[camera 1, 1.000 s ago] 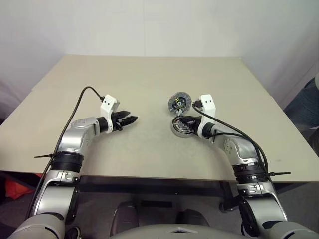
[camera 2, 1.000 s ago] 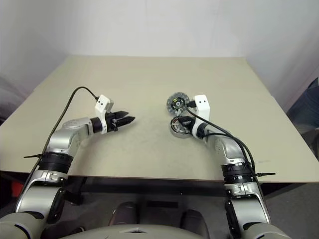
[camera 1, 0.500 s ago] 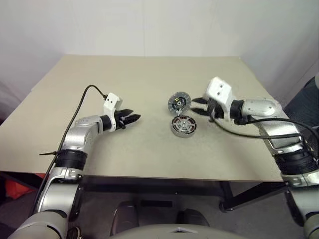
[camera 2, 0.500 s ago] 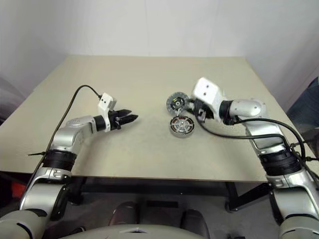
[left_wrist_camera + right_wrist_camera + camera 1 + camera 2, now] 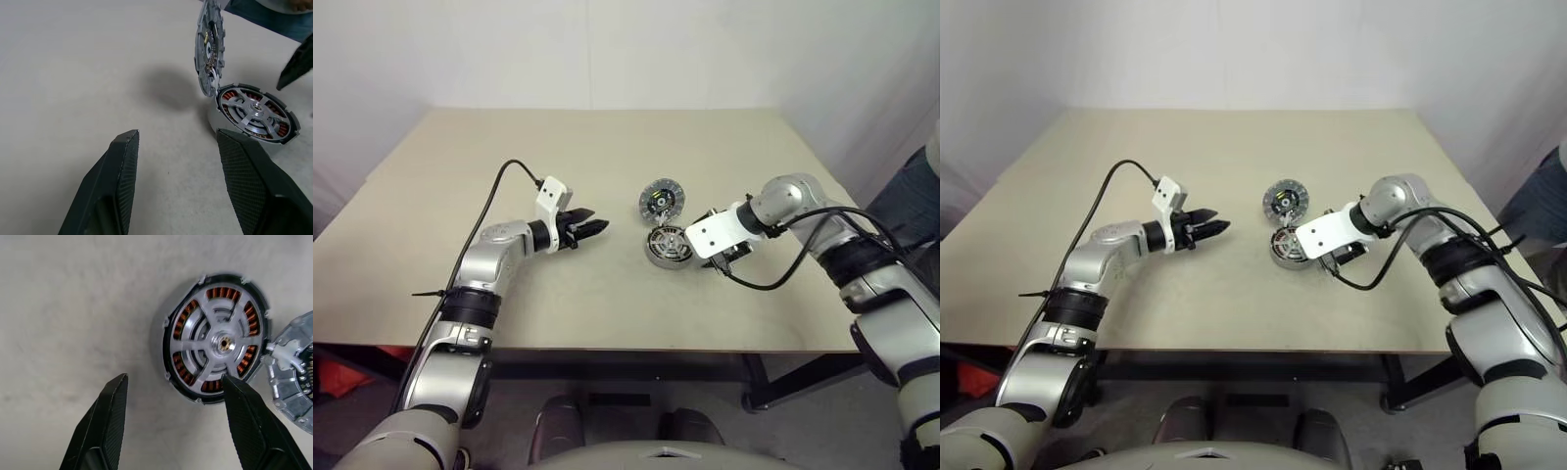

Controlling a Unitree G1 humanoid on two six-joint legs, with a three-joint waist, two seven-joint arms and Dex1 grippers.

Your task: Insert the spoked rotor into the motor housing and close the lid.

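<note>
Fingers, both arms: spread apart and empty, nothing between either pair. Head views: left gripper (image 5: 594, 227) hovers over the bare surface (image 5: 558, 157), pointing toward the parts and well apart from them; right gripper (image 5: 732, 257) hangs just beside the housing (image 5: 670, 246) on its right side, tilted downward, the nearer arm by a wide margin. Lid (image 5: 663, 199) stands open on edge at the far rim of the housing, its dark inner face with yellow and white bits turned toward the robot. Left wrist view: housing (image 5: 257, 113) lies flat ahead of the left fingers (image 5: 120, 181), spoked wheel (image 5: 252, 109) already seated inside over the copper windings; lid (image 5: 209, 45) rises nearly upright from the housing's far edge, apparently joined there. Right wrist view: right fingers (image 5: 105, 426) look down on the housing (image 5: 216, 343); wheel (image 5: 218, 343) sits centred in it, lid edge (image 5: 293, 382) touching its rim at one side. Judgement: insertion looks done; closing remains. The lid must tip over from the far edge toward the robot, onto the housing, and the right arm is better placed.
</note>
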